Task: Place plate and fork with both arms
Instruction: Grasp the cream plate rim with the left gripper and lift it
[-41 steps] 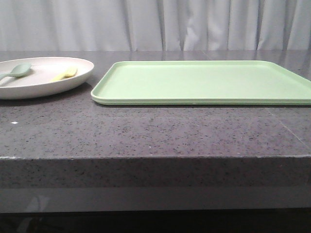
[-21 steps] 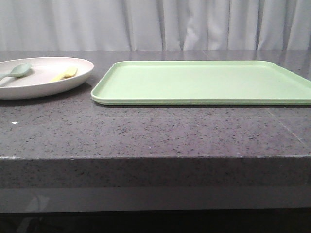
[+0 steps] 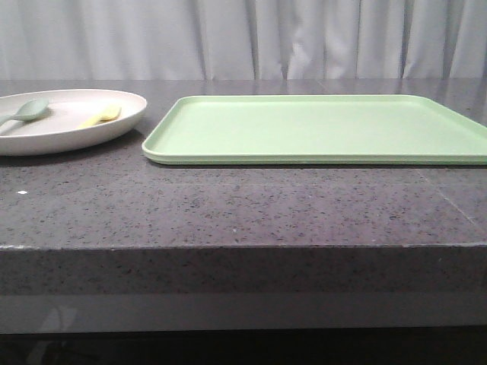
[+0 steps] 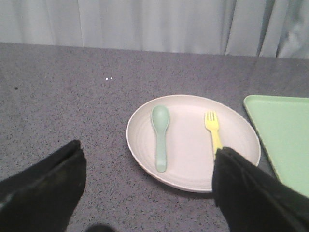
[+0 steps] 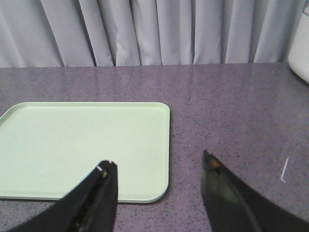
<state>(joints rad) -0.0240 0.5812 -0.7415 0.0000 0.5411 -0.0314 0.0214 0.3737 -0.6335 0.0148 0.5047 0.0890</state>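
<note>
In the front view the plate (image 3: pixel 68 122) runs off the frame at nine o'clock, taking the spoon (image 3: pixel 27 111) handle's end with it, and the tray (image 3: pixel 319 129) is clipped at three o'clock. In the left wrist view a black finger (image 4: pixel 251 193) covers the fork (image 4: pixel 212 128) handle's end and the plate's rim there. A white object (image 5: pixel 300 46) is cut off in the right wrist view, too partial to identify.

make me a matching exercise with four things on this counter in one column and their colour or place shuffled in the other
Things:
1. small plastic fork
2. small plastic spoon
3. large round shallow plate
4. flat rectangular tray

Descriptions:
A. pale pinkish-cream, holds both utensils
B. yellow, lies on the plate's tray side
C. light green, nothing on it, beside the plate
D. grey-green, lies on the plate's side away from the tray

Pairs: 1-B, 2-D, 3-A, 4-C
</note>
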